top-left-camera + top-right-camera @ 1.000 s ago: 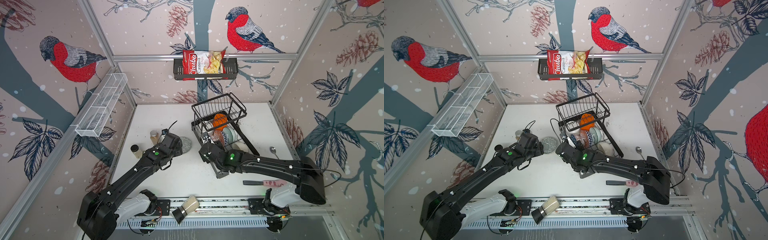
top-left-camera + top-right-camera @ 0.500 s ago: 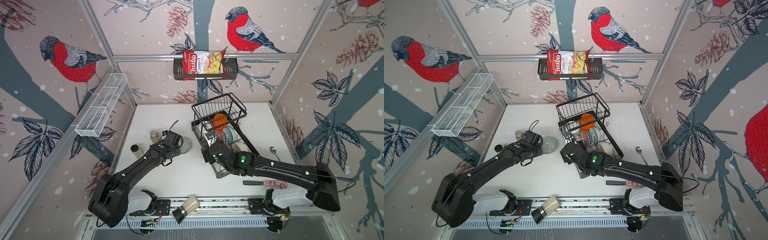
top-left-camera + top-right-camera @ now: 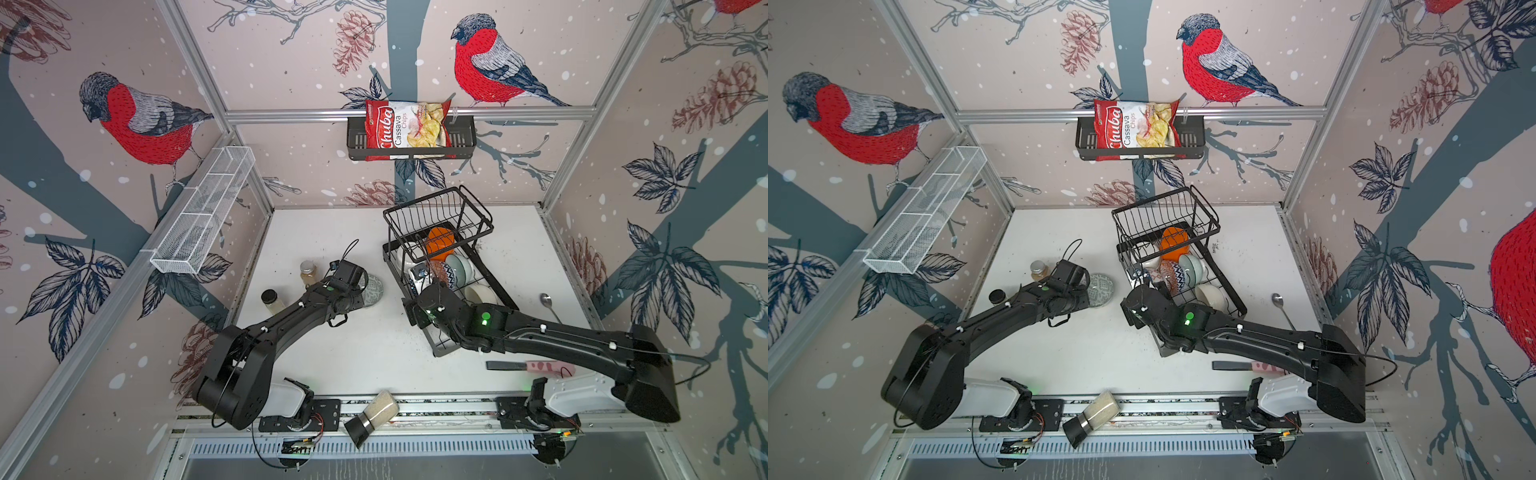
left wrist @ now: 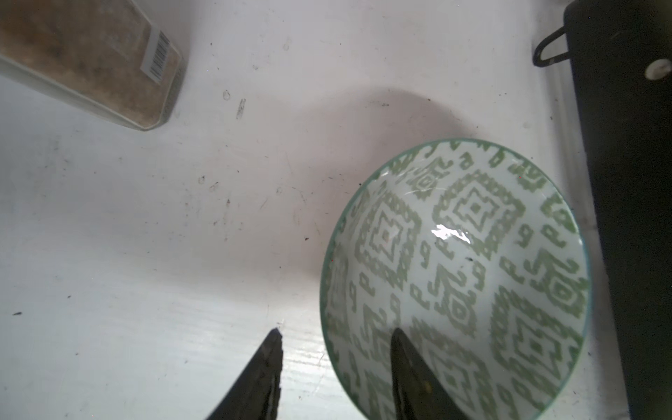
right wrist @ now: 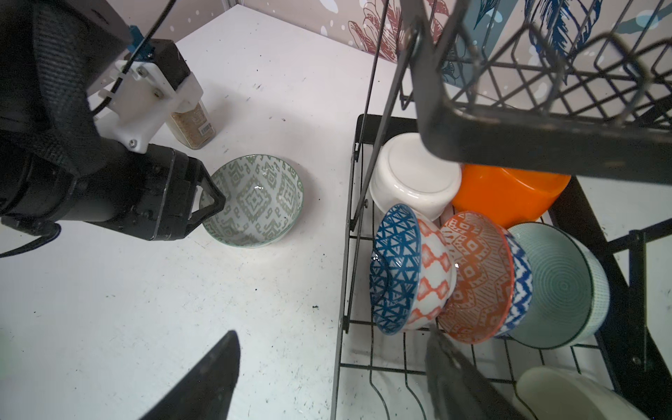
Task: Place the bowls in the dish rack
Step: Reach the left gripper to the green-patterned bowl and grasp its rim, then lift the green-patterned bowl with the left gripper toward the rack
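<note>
Narrowed since a second ago, the left end effector [image 4: 334,332] straddles the rim of the green bowl [image 4: 472,254], upright on the surface [image 4: 182,254] beside the dish rack [image 5: 509,145], not yet pinching; next should come closing, lifting and slotting it in, the right end effector [image 5: 327,367] hanging wide, empty.

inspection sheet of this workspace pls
surface: white tabletop, scuffed, dark specks
job's things: green-patterned ceramic bowl upright on the tabletop; black wire dish rack holds six bowls, including a bright orange plastic bowl
clutter: glass spice jars, metal spoon, pink-handled knife, black-capped jar lying on the front rail
grippers: left gripper open, straddling the green bowl's rim; right gripper open, empty, at the rack's edge
cables: black cable at the left wrist
surroundings: bird-print walls; black wall basket with chips bag; white mesh shelf
</note>
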